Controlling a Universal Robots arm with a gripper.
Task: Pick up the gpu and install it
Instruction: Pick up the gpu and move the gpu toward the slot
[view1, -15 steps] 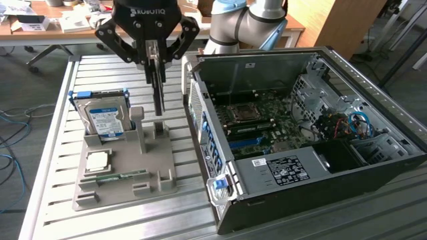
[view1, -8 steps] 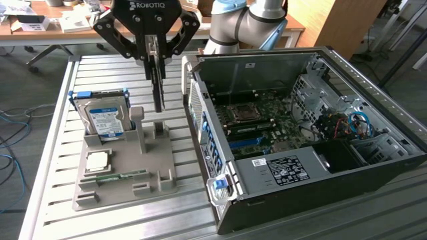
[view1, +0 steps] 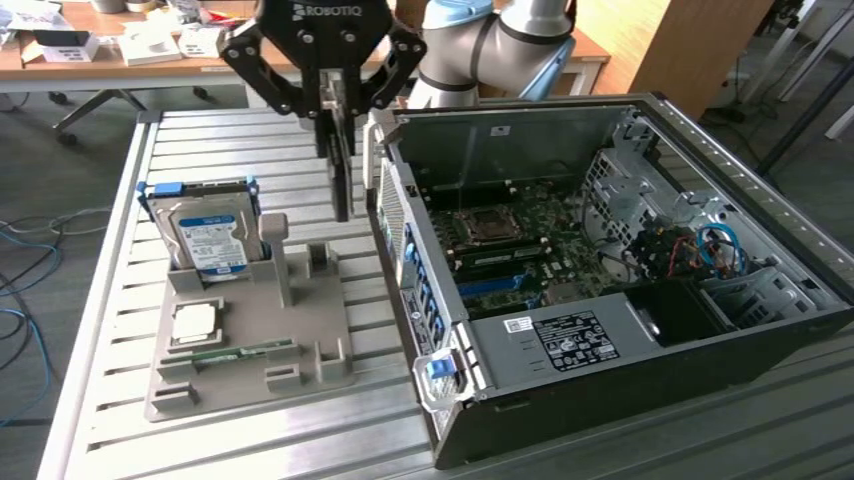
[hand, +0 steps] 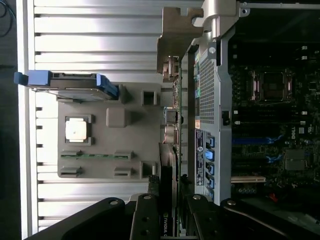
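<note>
While marked ROBOTIQ, the claw (view1: 339, 118) grips the gpu (view1: 343, 178).

- You had bright, even light in the exterior view; the slats of the table (view1: 200, 140) looked pale and gave only weak reflections.
- Shadows were soft there: the posts of the grey holder (view1: 287, 320) threw short and faint ones.
- Inside the computer case (view1: 601, 420) it was dimmer, yet you could make out the boards.
- The gripper (view1: 340, 115) and the gpu (view1: 342, 175) that it held stood as dark shapes against the pale table.
- In the wrist view, one edge strip of the table was burnt out to white by glare.
- In that view the inside of the computer case fell nearly to black.
</note>
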